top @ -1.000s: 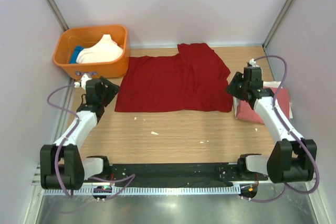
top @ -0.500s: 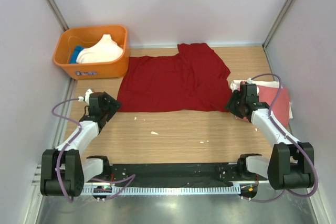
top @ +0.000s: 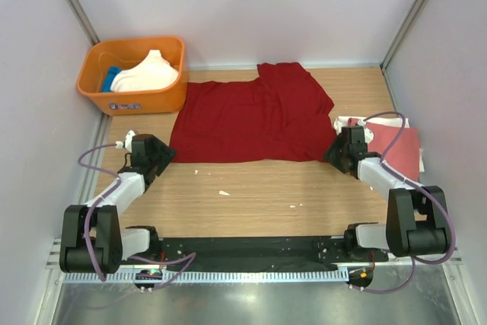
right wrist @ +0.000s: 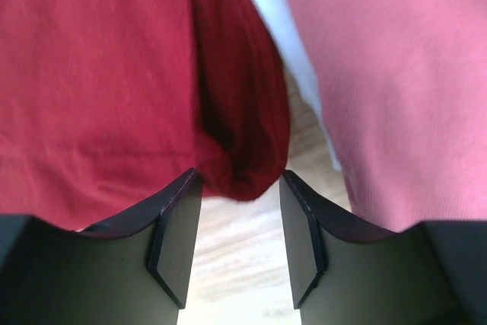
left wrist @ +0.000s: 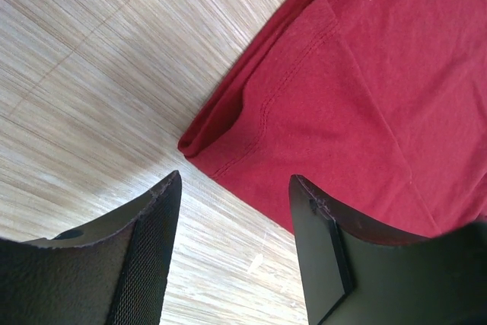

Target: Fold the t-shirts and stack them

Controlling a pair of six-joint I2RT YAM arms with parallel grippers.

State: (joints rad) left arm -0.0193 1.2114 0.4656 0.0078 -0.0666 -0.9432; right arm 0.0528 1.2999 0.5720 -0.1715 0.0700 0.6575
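**Both tools at the near corners of the red shirt, fold not yet made**

Starting closest to me: my left tool (top: 154, 155) is low over the surface (top: 259, 188) at the near-left corner of the dark red shirt (top: 251, 119). On the left wrist view the jaws stand apart, one finger on bare wood and the other over the cloth. The doubled hem corner (left wrist: 221, 150) lies just ahead of the gap, and nothing is pinched yet.

Over on the other side, my right tool (top: 342, 151) sits at the near-right corner. Its jaws are apart too, and the bunched red corner (right wrist: 243, 150) sits right at the tips. I see wood between the fingers, so I call that unclamped.

The red shirt itself lies spread in the middle of the surface, one sleeve poking out at the far edge.

Just beside it on the right is the pile: a pink shirt (top: 402, 146) lying on a white shirt (top: 350, 122). Those two look done to me.

Far left, the orange tub (top: 133, 98) holds a cream shirt (top: 148, 74) and a blue shirt (top: 112, 78), both waiting.

My read is that I'm somewhere near the middle. This shirt needs gripping, folding and stacking, then the tub needs emptying.
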